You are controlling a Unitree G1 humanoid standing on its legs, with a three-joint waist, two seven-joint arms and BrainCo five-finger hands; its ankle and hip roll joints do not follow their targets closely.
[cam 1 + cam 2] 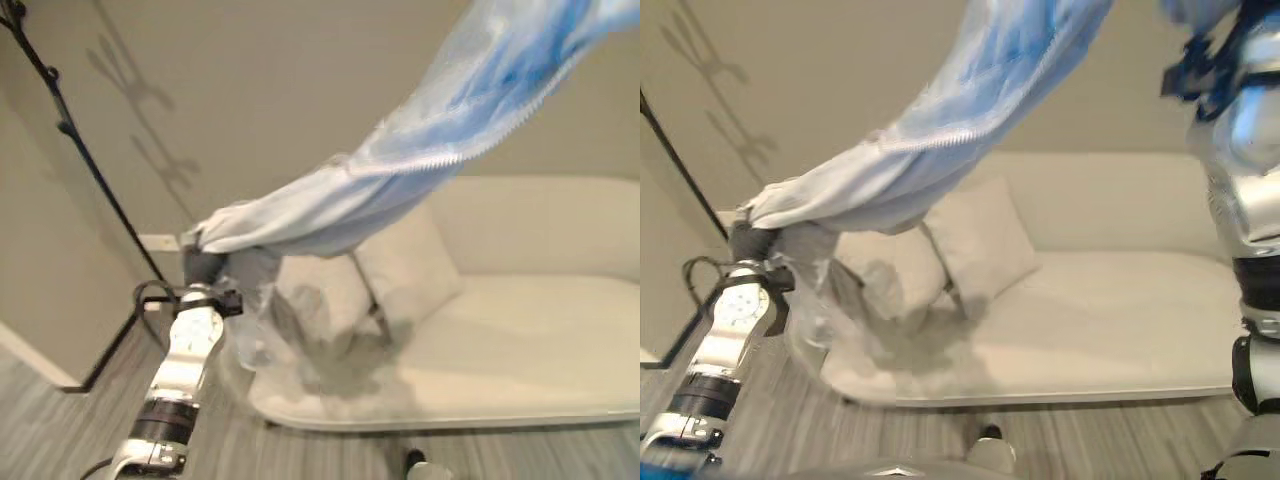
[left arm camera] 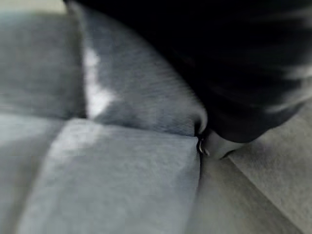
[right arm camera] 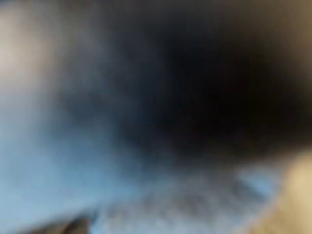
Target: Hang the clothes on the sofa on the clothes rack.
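On your far left, a thin black metal clothes rack pole (image 1: 85,155) slants down the beige wall to the grey wood-look floor (image 1: 40,420). Just right of it, your left hand (image 1: 203,268) is raised in front of the sofa's left end, and the near end of the light blue zip-up garment (image 1: 420,150) is bunched over it; its fingers are buried in the cloth, clenched on it. From there the garment stretches up and to the right, off the cream upholstered sofa (image 1: 520,340), above two pale square cushions (image 1: 405,265) leaning at the sofa's left end. At the upper right the cloth reaches your right hand (image 1: 1210,65), which grips it too.
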